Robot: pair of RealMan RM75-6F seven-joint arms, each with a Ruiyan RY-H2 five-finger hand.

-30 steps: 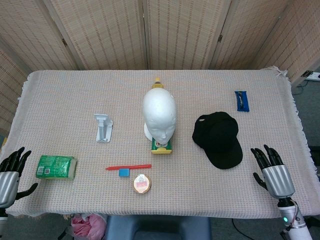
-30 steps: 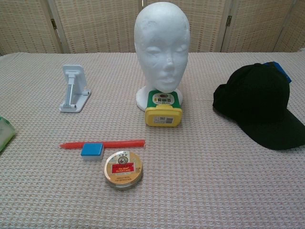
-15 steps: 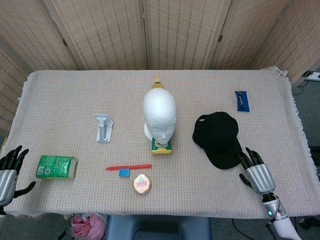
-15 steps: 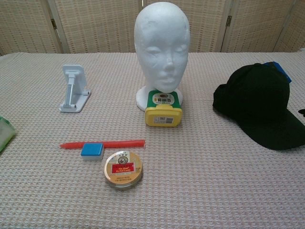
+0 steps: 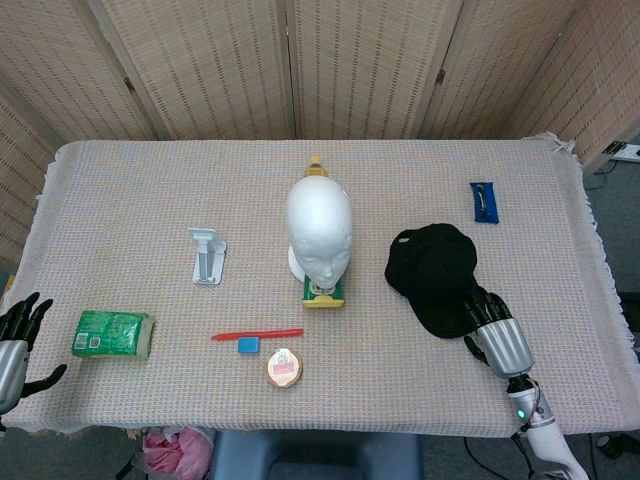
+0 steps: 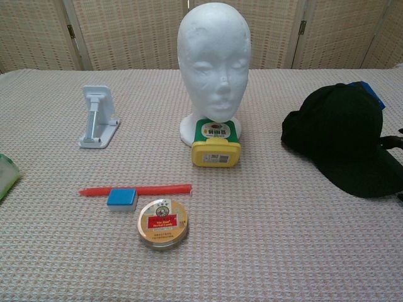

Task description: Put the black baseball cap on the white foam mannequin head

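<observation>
The black baseball cap (image 5: 436, 277) lies flat on the bench (image 5: 140, 190), to the right of the white foam mannequin head (image 5: 319, 228) and apart from it, its crown toward the far side and its brim pointing toward the robot's edge, so its long axis runs roughly from far to near with a slight lean to the right. The right hand (image 5: 494, 332) is by far the nearer one: it sits at the near right end of the brim, fingers spread and pointing up and to the left toward the cap, their tips at or just over the brim's edge; from the head view I cannot tell whether they touch it. It holds nothing, and the fingers are apart rather than curled. In the chest view only dark fingertips show at the right margin beside the cap (image 6: 343, 138), which confirms the hand is level with the brim but adds little about contact. The left hand (image 5: 14, 340) rests far off at the near left corner, beyond the green packet (image 5: 112, 334), open and empty, well apart from everything in the task. The mannequin head stands upright on its base in the middle of the bench, face toward the robot, a yellow and green tub (image 5: 323, 290) just in front of it. The coming move likely calls for the right hand to close on the brim, then carry the cap leftward and up over the crown of the head.
</observation>
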